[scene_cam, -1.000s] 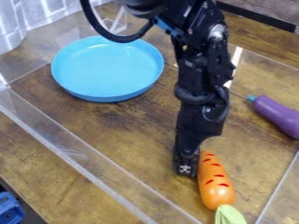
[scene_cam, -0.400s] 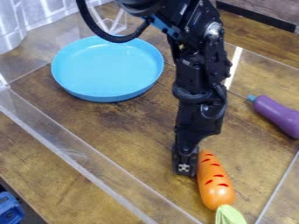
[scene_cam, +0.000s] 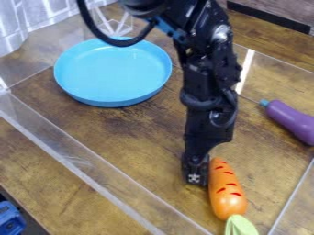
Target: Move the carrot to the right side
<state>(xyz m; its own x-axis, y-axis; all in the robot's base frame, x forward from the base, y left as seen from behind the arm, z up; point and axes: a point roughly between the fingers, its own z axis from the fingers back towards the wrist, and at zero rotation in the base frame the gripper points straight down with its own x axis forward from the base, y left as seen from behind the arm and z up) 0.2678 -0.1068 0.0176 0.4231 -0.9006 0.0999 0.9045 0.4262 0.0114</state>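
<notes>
The orange striped carrot point(scene_cam: 226, 189) lies on the wooden table at the lower right, its light green top point(scene_cam: 240, 226) pointing to the bottom edge. My black gripper point(scene_cam: 196, 172) hangs straight down just left of the carrot's tip, its fingertips at table level and touching or nearly touching the carrot. The view does not show whether the jaws are open or shut. The gripper holds nothing that I can see.
A blue plate point(scene_cam: 113, 72) sits at the upper left. A purple eggplant point(scene_cam: 293, 118) lies at the right edge. Clear plastic walls point(scene_cam: 86, 156) run along the front left and right of the wooden table point(scene_cam: 123, 133).
The arm has shifted very slightly to the left. The carrot has not moved.
</notes>
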